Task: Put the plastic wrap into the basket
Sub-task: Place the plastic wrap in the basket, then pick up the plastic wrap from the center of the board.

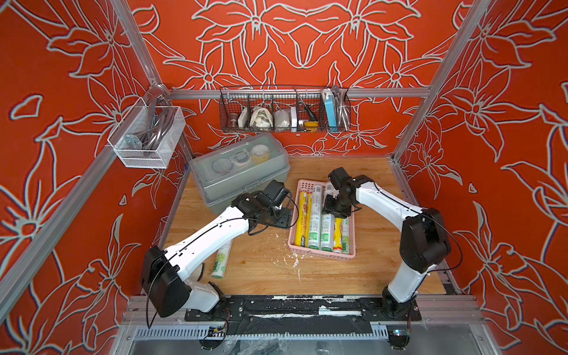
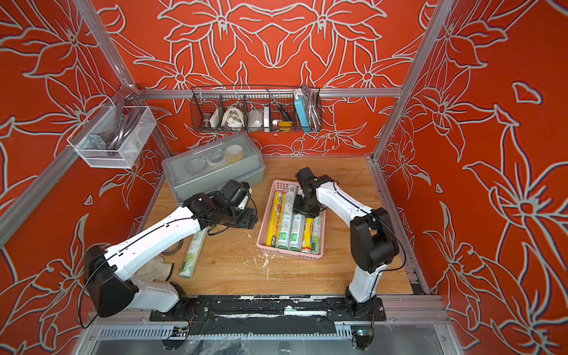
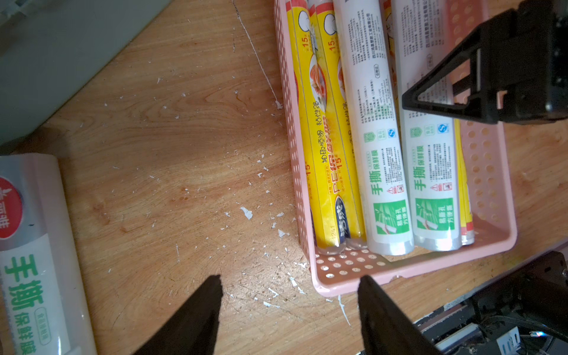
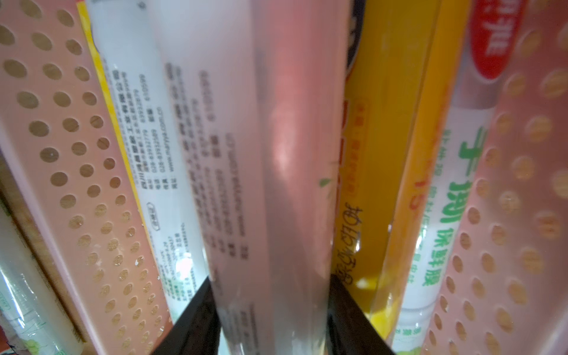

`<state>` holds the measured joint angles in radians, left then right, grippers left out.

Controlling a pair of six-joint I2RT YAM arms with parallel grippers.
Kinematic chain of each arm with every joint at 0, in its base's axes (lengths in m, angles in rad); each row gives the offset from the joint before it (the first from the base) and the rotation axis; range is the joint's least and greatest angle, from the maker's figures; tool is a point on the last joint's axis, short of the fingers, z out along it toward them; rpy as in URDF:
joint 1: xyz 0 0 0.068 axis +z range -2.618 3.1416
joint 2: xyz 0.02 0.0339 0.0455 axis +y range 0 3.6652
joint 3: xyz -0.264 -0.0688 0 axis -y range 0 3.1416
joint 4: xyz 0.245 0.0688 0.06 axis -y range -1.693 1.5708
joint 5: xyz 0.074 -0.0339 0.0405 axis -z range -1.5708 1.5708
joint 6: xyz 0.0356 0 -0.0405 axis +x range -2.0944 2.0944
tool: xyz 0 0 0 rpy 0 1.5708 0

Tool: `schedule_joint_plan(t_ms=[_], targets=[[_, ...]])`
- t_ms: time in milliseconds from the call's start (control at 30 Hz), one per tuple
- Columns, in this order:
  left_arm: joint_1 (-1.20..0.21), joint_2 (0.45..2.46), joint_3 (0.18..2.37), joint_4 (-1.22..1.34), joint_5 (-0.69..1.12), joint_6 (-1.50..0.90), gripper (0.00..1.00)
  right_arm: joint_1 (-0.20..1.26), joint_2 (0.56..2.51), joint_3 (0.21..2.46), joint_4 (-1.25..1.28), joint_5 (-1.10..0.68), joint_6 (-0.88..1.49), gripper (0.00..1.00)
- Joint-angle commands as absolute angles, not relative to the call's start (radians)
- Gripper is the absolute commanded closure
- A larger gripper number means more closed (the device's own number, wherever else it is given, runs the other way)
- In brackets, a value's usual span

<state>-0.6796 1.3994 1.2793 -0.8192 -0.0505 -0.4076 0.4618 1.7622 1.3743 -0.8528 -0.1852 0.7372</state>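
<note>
Right wrist view has the right end effector (image 4: 271,278) clamped on a white plastic wrap roll (image 4: 276,153), one black finger (image 4: 199,319) on each side, with other rolls (image 4: 384,123), yellow and white, lying beside it inside the pink basket (image 4: 76,153). Left wrist view shows the left end effector (image 3: 289,281) spread wide and holding nothing, above the bare bench (image 3: 153,138) just beside a corner of the basket. In both top views the basket sits mid-bench, and one green-printed roll (image 1: 222,261) lies on the bench well apart from it, partly under the left arm.
</note>
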Motion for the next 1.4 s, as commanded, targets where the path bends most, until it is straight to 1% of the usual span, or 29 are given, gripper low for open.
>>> schedule_joint_plan(t_ms=[0,100,133,367,733,900,1367], targets=[[-0.672,1.385,1.281,-0.811,-0.06,-0.396,0.29,0.469,1.779,1.398,-0.881,-0.144,0.716,0.46],[-0.672,1.383,1.279,-0.809,-0.06,-0.396,0.29,0.469,1.77,1.427,-0.916,-0.121,0.7,0.38],[-0.672,1.384,1.279,-0.81,-0.058,-0.394,0.29,0.471,1.765,1.441,-0.936,-0.107,0.696,0.37],[-0.67,1.395,1.281,-0.813,-0.058,-0.395,0.29,0.471,1.664,1.526,-1.045,-0.021,0.688,0.36],[-0.669,1.378,1.275,-0.807,-0.09,-0.401,0.29,0.476,1.47,1.543,-1.071,0.006,0.639,0.38],[-0.645,1.358,1.237,-0.799,-0.155,-0.388,0.29,0.477,1.383,1.495,-1.069,-0.01,0.575,0.38],[-0.575,1.315,1.057,-0.736,-0.277,-0.449,0.29,0.477,1.247,1.284,-0.847,-0.137,0.366,0.36]])
